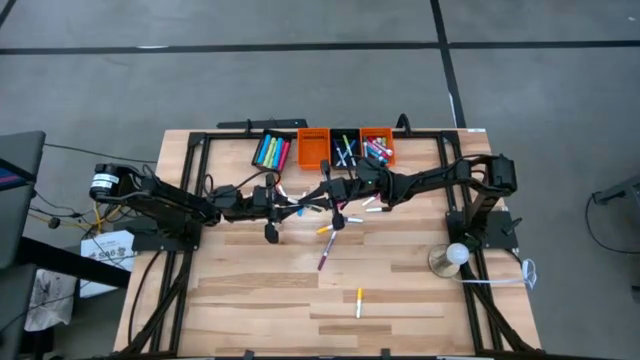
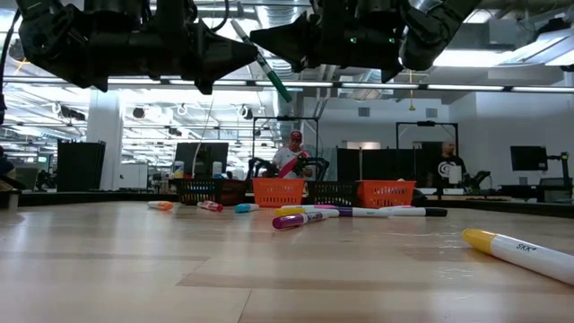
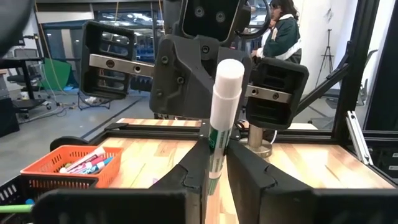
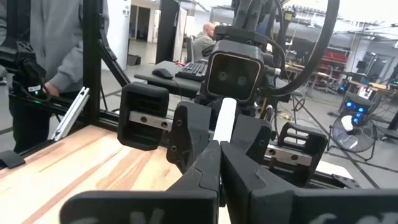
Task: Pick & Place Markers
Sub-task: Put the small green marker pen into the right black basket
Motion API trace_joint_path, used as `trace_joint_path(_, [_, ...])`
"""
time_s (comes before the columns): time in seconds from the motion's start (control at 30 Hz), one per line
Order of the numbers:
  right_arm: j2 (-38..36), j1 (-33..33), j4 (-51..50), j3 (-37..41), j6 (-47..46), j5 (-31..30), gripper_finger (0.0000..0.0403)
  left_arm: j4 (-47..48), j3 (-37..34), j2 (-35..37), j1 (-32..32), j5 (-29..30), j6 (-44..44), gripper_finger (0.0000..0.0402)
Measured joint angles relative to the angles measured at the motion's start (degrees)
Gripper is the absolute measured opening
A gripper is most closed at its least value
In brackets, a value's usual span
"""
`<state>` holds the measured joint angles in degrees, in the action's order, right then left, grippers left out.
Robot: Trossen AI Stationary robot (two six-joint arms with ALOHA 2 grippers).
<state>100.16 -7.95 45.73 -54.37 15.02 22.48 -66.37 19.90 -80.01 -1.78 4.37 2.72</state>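
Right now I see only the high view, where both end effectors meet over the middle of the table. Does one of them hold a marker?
Observer: Yes. The left end effector is shut on a green marker with a white cap.
Operator: Does the marker touch the table?
Observer: No. In the low view it hangs tilted, high above the table.
Operator: And the right end effector?
Observer: The right end effector is shut, facing the cap; I cannot tell if it grips.

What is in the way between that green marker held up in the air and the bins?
Nothing visible. The left gripper holds the green marker above the table, with the shut right gripper facing it closely; the bins lie just beyond.
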Motion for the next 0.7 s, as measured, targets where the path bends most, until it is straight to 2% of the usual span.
trace_joint_path(0.2, [-0.9,-0.8,-3.0,0.0,-0.5,-0.1,0.0032,1.2,0.0,0.0,0.0,0.0,0.0,0.0041])
trace_joint_path(0.53, [-3.4,-0.2,-18.5,-4.0,-0.4,-0.1,0.0134,6.7,0.0,0.0,0.0,-0.1,0.0,0.0039])
trace_joint_path(0.7, [-2.4,1.0,-20.2,-5.3,0.2,-0.8,0.0171,8.2,0.0,0.0,0.0,0.1,0.0,0.0042])
